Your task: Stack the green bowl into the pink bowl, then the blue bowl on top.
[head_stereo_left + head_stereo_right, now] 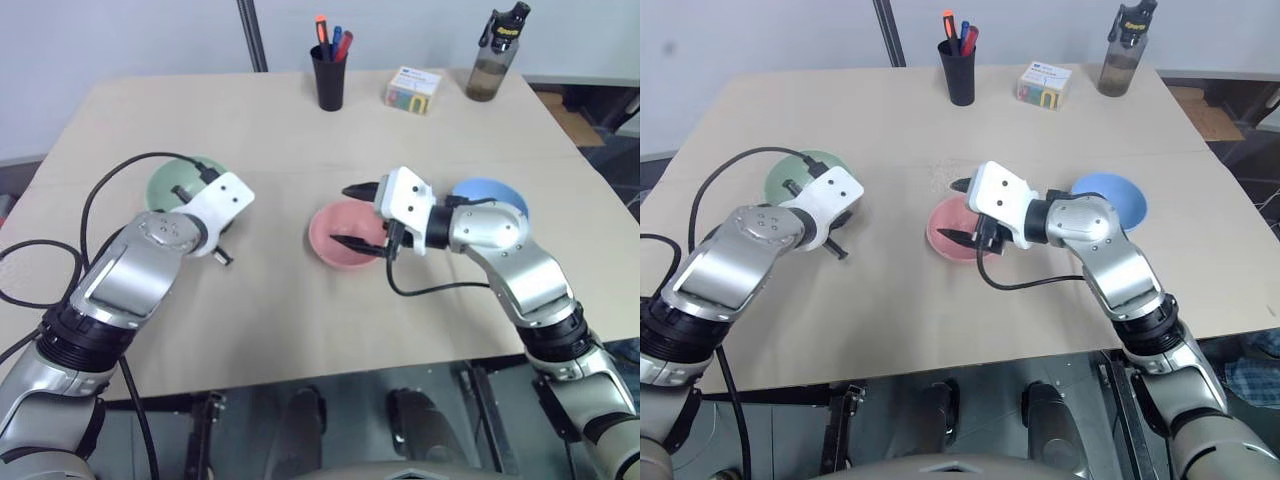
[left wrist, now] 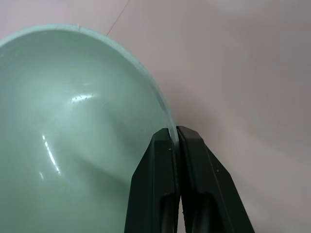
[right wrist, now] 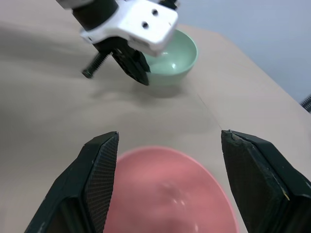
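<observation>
The green bowl [image 1: 172, 184] sits on the table's left half. My left gripper [image 2: 175, 133] is shut on its near right rim, one finger inside and one outside the wall. At the middle of the table rests the pink bowl [image 1: 332, 236], with my right gripper [image 1: 355, 216] hovering just over its right side, open, one finger above the far rim and one over the inside. Nothing is between those fingers [image 3: 99, 165]. The blue bowl [image 1: 492, 191] lies on the table behind my right forearm, partly hidden by it.
Along the table's far edge stand a black cup of pens [image 1: 328, 75], a small white box [image 1: 413, 88] and a dark bottle [image 1: 495, 55]. A black pole [image 1: 252, 35] rises behind the table. A black cable [image 1: 100, 190] loops near the green bowl.
</observation>
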Tool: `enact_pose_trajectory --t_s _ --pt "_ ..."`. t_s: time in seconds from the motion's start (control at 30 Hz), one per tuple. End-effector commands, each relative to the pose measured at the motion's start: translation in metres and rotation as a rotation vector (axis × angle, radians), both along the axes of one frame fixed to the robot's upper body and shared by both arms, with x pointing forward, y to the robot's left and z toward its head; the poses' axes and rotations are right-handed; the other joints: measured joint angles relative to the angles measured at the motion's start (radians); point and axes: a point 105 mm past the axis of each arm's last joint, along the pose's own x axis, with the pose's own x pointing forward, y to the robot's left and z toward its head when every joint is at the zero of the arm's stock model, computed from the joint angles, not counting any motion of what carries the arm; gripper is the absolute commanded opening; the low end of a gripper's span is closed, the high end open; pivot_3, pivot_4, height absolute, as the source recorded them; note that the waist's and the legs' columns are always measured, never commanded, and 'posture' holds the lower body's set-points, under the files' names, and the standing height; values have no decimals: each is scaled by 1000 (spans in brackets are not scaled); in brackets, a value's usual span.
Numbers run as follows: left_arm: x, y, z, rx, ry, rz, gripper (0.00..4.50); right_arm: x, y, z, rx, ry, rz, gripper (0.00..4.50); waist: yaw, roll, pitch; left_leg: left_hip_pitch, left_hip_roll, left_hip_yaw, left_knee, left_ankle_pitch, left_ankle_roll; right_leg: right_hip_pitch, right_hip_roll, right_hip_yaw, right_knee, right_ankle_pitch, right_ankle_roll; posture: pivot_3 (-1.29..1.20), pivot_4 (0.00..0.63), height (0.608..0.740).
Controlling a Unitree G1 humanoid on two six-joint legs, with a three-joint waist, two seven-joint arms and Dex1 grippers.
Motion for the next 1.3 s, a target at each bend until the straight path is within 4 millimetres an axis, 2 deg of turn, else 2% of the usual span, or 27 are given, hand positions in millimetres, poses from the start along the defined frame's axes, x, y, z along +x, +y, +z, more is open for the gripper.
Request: enact_pose_trajectory --t_s 0.03,0.17,0.23,0.33,0.43,0.57,0.67,0.8,0.9,1.0,1.03,1.13,1.2,1.27,1.3 --pt "-11 -16 21 -24 15 -165 19 0 -17 13 27 -53 -54 3568 0 0 0 0 0 0 0 0 0 0 0 0 0 0 0 0 150 740" --pt "-22 -57 50 -70 -96 -481 19 -3 -46 3 19 -26 -133 3568 10 0 0 0 0 0 0 0 0 0 0 0 0 0 -1 0 150 740" --pt "-30 -73 51 -115 -47 -588 19 -14 -59 0 69 0 -156 3568 16 -1 0 -1 0 0 0 0 0 0 0 0 -1 -2 -3 0 150 740" --pt "-38 -87 49 -94 -8 -722 19 -32 -76 -6 103 29 -164 3568 20 0 0 -1 0 1 0 0 0 0 0 0 -1 -2 -2 0 150 740" --pt "-37 -104 54 -149 -46 -850 19 -46 -94 -12 139 81 -201 3568 21 0 0 0 0 1 1 0 0 1 0 1 0 -3 1 0 150 740" --pt "-33 -117 52 -169 -26 -959 19 -66 -118 -13 169 120 -234 3568 28 0 0 1 0 0 4 0 0 3 0 1 0 -5 0 0 150 740" --pt "-31 -128 53 -170 -45 -1045 19 -77 -124 -8 195 117 -234 3568 23 0 0 1 -1 1 7 0 0 5 0 1 -1 -5 0 0 150 740" --pt "-26 -139 45 -182 -12 -1112 19 -79 -125 -6 196 95 -257 3568 22 0 0 3 0 0 8 0 1 7 0 1 0 -5 1 0 150 740" --pt "-33 -145 42 -244 67 -1175 790 -76 -124 -8 184 91 -269 3568 23 0 0 2 0 0 10 0 1 7 0 1 0 -5 1 0 150 740" --pt "-34 -147 43 -266 89 -1192 1806 -70 -126 -9 164 65 -296 3568 23 0 0 1 0 0 11 0 1 7 0 1 0 -5 1 0 150 740" --pt "-34 -146 44 -272 84 -1190 2327 -65 -128 -10 152 58 -316 3568 23 0 0 1 0 0 11 0 1 7 0 1 0 -5 1 0 150 740" --pt "-33 -138 59 -304 -16 -1149 3421 -40 -137 -21 53 37 -434 3568 19 0 0 2 0 0 12 0 1 8 0 1 1 -4 1 0 150 740" --pt "-36 -132 67 -377 -65 -1115 3421 -24 -149 -27 -30 5 -547 3568 19 0 0 2 0 0 13 0 1 7 0 1 1 -4 1 0 150 740" --pt "-34 -124 76 -435 -187 -1061 3421 -8 -153 -30 -62 7 -587 3568 18 1 0 2 0 0 13 0 1 7 0 1 1 -4 1 0 150 740" --pt "-35 -117 74 -459 -178 -1025 3421 -1 -154 -32 -69 31 -592 3568 18 1 0 2 0 0 13 0 1 7 0 1 1 -4 1 0 150 740"
